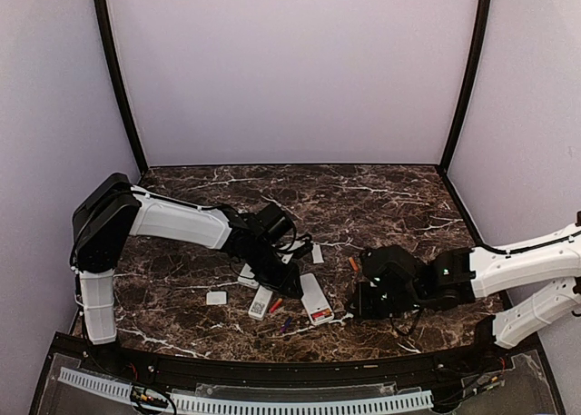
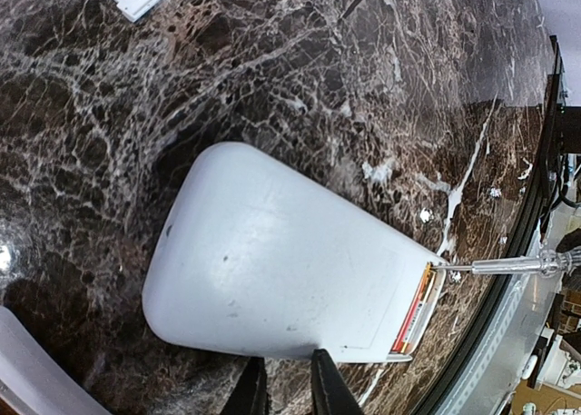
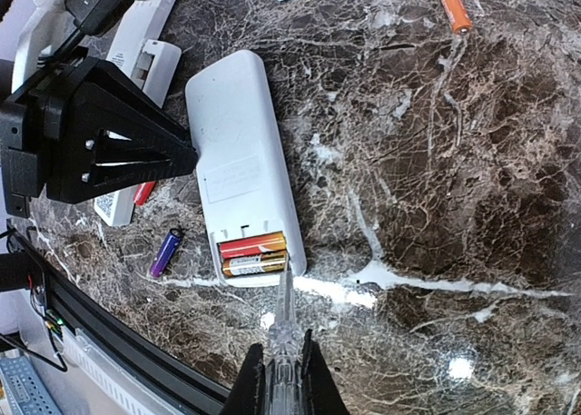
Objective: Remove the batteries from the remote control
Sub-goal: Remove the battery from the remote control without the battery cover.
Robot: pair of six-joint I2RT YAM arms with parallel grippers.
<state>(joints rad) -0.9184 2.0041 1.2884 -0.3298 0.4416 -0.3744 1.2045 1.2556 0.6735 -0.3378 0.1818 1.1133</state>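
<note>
The white remote control [image 3: 238, 143] lies back up, its compartment open with two orange-red and gold batteries [image 3: 254, 254] inside. My right gripper [image 3: 281, 368] is shut on a clear screwdriver [image 3: 284, 329], and its tip touches the lower battery at the compartment's end. My left gripper [image 2: 283, 386] rests its fingertips against the remote's [image 2: 281, 270] long side, the fingers almost together with nothing between them. From above, both grippers flank the remote [image 1: 315, 297]: left gripper [image 1: 289, 288], right gripper [image 1: 359, 301].
A purple battery [image 3: 165, 251] and a red one [image 3: 143, 192] lie loose left of the remote, an orange one [image 3: 451, 4] farther back. A second remote [image 1: 261, 301] and small white covers [image 1: 216, 298] lie nearby. The table's black front rail [image 3: 109, 342] is close.
</note>
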